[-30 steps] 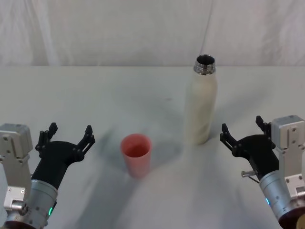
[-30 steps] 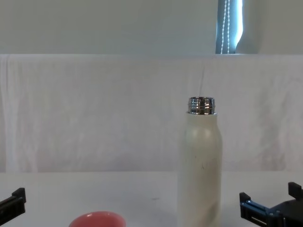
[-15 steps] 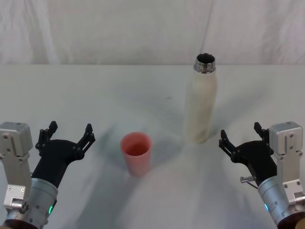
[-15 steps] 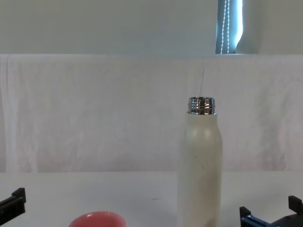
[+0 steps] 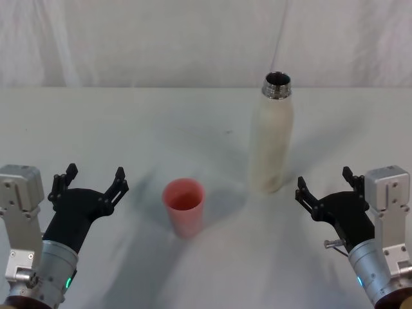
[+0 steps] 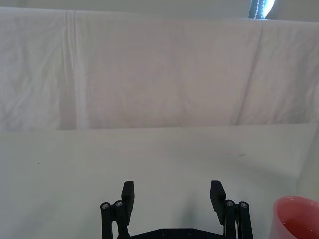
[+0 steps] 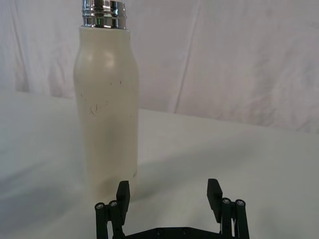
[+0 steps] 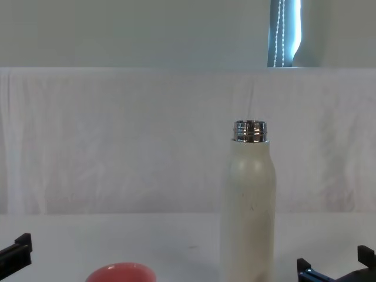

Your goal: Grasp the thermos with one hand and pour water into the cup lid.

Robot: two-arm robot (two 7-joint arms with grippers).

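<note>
Soft, even light; faint shadows on the table (image 5: 129,129); sharp focus.

Place: looks like a staged test setup, some lab or studio corner
Table (image 5: 129,122): bare, smooth white top
Far side: white sheet backdrop (image 8: 117,141), wrinkled
Far right: window sliver (image 8: 285,32) above the backdrop

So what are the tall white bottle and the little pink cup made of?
The thermos looks like metal with a matte cream coating: its bare neck is shiny, threaded chrome, and the body has small scuffs. The cup lid looks like smooth coral plastic with a dull sheen, though that's a guess.
</note>
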